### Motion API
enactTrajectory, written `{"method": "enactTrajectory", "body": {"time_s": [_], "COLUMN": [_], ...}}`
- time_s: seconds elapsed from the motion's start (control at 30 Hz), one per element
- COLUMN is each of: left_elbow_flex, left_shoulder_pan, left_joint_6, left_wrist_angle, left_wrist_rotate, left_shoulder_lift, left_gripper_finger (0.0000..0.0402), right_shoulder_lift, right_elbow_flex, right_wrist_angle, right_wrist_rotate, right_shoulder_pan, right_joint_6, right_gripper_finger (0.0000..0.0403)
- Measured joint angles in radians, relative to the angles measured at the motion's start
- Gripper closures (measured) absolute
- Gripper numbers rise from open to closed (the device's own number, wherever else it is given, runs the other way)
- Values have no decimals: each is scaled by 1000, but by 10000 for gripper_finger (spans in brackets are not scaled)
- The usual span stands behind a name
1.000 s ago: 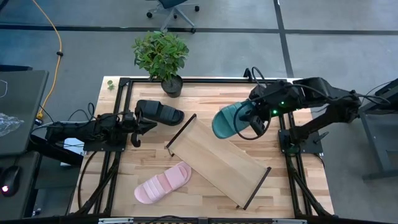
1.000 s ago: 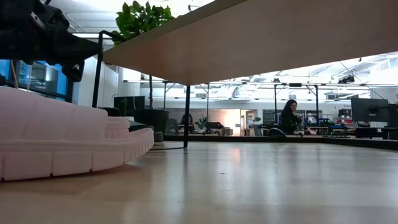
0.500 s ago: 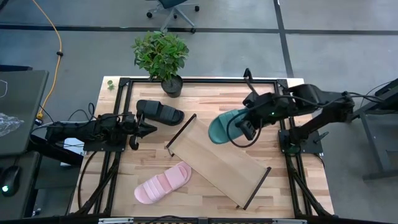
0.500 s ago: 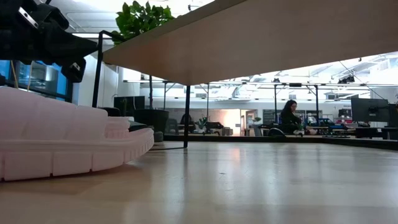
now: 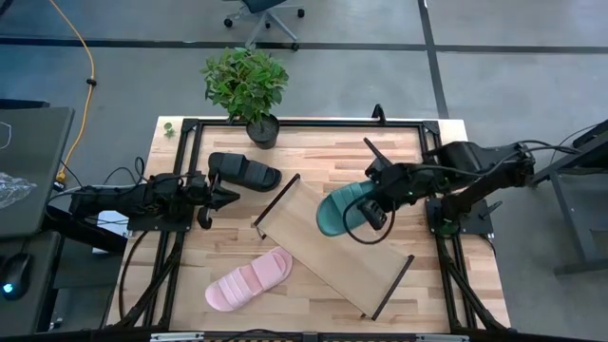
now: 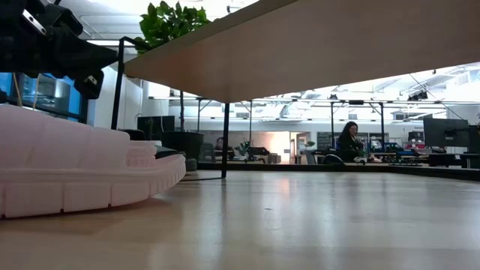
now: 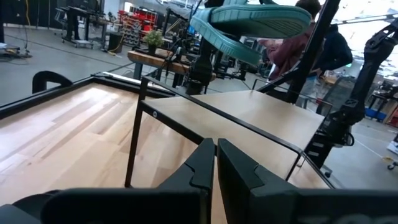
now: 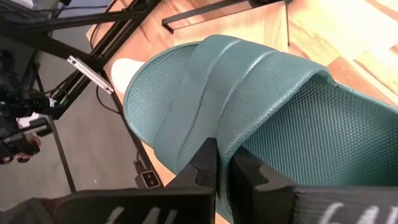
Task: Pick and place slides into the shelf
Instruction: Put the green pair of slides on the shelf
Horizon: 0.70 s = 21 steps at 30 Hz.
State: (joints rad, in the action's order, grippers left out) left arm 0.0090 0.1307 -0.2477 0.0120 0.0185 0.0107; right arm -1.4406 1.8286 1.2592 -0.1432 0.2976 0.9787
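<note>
My right gripper (image 5: 367,207) is shut on the teal slide (image 5: 338,211) and holds it in the air above the far end of the shelf (image 5: 332,249). The left wrist view shows this teal slide (image 7: 249,22) well clear of the plank (image 7: 249,118). The black slide (image 5: 244,171) lies sole down at the table's far left. My left gripper (image 5: 205,198) is shut and empty, just near of it. The pink slide (image 5: 249,280) lies sole down by the near edge, beside the shelf, and fills the left of the low view (image 6: 75,172). My right gripper (image 8: 222,163) pinches the teal slide's wide strap at its edge (image 8: 217,132) between the two fingers, which come from the table's right side and lie across the strap. The slide is lifted clear above the shelf, roughly level, with its toe toward the table's left.
A potted plant (image 5: 247,84) stands at the far edge of the table, behind the black slide. The shelf lies slantwise across the middle, with a black frame (image 5: 275,202) at its far-left end and another (image 5: 391,287) at its near-right end. Bare tabletop (image 5: 218,237) lies between the shelf and my left arm.
My right gripper has carried the teal slide from over the far right of the table toward the near edge and slightly left, so it now hangs over the shelf's far part. It stays shut on the strap. The other slides and the shelf have not moved.
</note>
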Motion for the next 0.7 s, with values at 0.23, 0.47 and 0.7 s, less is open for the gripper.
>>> {"method": "enactTrajectory", "body": {"time_s": [0.23, 0.47, 0.7], "left_elbow_flex": [0, 0, 0], "left_shoulder_pan": [0, 0, 0], "left_joint_6": [7, 7, 7], "left_wrist_angle": [0, 0, 0], "left_wrist_rotate": [0, 0, 0], "left_shoulder_lift": [0, 0, 0], "left_gripper_finger": [392, 392, 392], "right_shoulder_lift": [-2, -1, -28], "right_elbow_flex": [0, 0, 0], "right_wrist_angle": [1, 1, -1], "right_wrist_rotate": [-7, -14, -25], "right_shoulder_pan": [43, 95, 149], "right_joint_6": [35, 128, 202], "right_gripper_finger": [403, 403, 403]}}
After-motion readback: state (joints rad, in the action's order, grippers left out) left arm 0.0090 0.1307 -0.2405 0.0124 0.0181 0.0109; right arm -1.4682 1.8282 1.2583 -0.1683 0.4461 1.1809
